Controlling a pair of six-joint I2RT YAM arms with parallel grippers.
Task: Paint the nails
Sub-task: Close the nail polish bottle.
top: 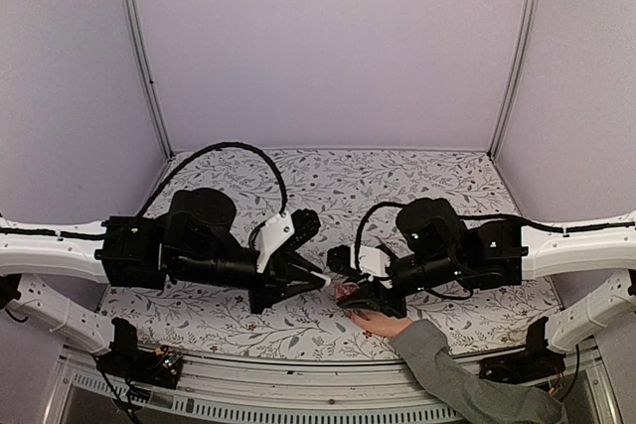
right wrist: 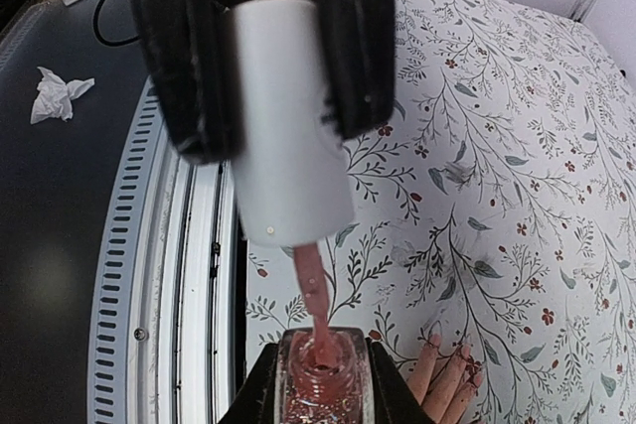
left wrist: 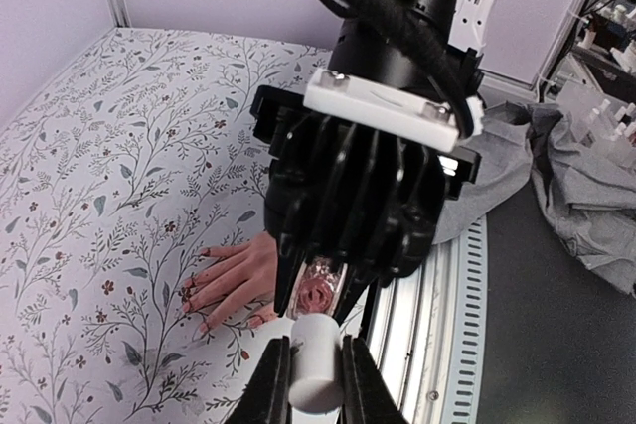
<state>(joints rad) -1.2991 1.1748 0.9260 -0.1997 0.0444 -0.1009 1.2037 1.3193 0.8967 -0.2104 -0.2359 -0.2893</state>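
My top camera sits high up behind the arms (top: 209, 245) and looks down and forward. It is far off, so I see the whole table (top: 397, 171). My left wrist camera is close and looks past its own fingers (left wrist: 270, 394) at the right gripper (left wrist: 318, 295). My right wrist camera is even closer and faces the left gripper (right wrist: 283, 116). All three show the hand (top: 378, 323).
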